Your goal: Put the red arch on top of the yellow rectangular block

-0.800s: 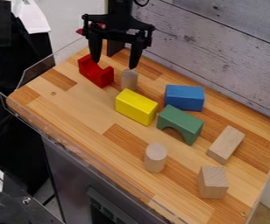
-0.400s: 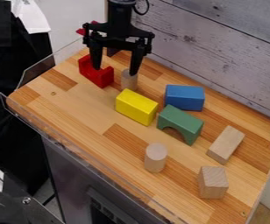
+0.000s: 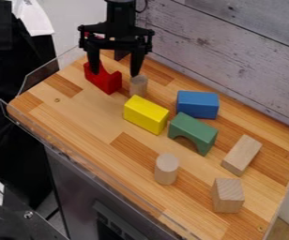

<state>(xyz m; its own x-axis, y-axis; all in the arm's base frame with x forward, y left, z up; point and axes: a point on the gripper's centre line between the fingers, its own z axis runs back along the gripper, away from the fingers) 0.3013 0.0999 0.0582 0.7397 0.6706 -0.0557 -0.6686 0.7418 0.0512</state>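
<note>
I have the red arch (image 3: 103,80) near the far left end of the bench (image 3: 78,115) in my view: a plain, solid red piece, hollow side up, so its two ends rise with a curved dip between them. The pincer (image 3: 114,74) hangs over that end with its fingers spread apart and nothing held between them. From my angle one fingertip overlaps the arch and the other comes down by the top of a pale peg (image 3: 138,86); I can't tell whether either one touches. That peg stands upright just beside the arch, close to the yellow block (image 3: 146,115), and it's what crowds me here, on the side where the second finger hangs. The yellow block lies on its long side, its top bare. Just beyond it sit the blue block (image 3: 197,104) and the green arch (image 3: 193,132), the latter with its hollow side down and one end close to the yellow; I can't tell if they touch. Well apart, nearer me, are another upright peg (image 3: 166,168), a pale plank (image 3: 241,155) lying flat and a wooden block (image 3: 228,195). A grey board wall (image 3: 235,49) runs behind.
</note>
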